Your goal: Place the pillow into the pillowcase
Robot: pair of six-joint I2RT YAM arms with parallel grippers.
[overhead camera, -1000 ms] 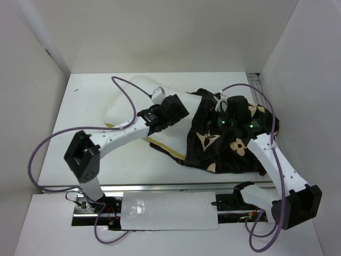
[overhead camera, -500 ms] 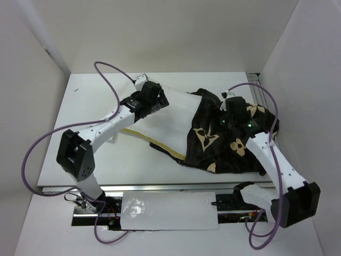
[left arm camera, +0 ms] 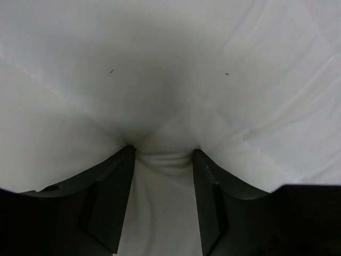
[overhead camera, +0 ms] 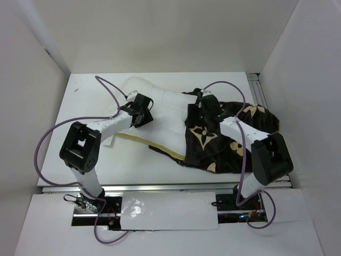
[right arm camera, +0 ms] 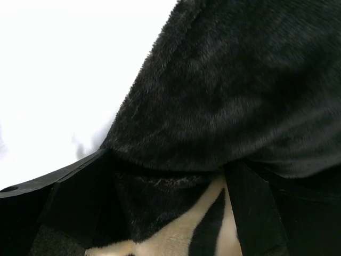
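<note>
End of pillow [overhead camera: 169, 109] hidden by pillowcase [overhead camera: 213, 153], left pincer [left arm camera: 162, 160] pinching pillow, right pincer [right arm camera: 168, 168] clamping pillowcase

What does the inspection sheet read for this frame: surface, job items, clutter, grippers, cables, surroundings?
Surface: white table, flat.
Job's things: pillow lies left of centre, with its right end at the pillowcase mouth. The pillowcase is crumpled at right.
Clutter: nothing seen.
Grippers: left gripper pinches a fold of the pillow. Right gripper is closed on the plush pillowcase edge.
Cables: purple cables loop off both arms.
Surroundings: white walls on three sides.
</note>
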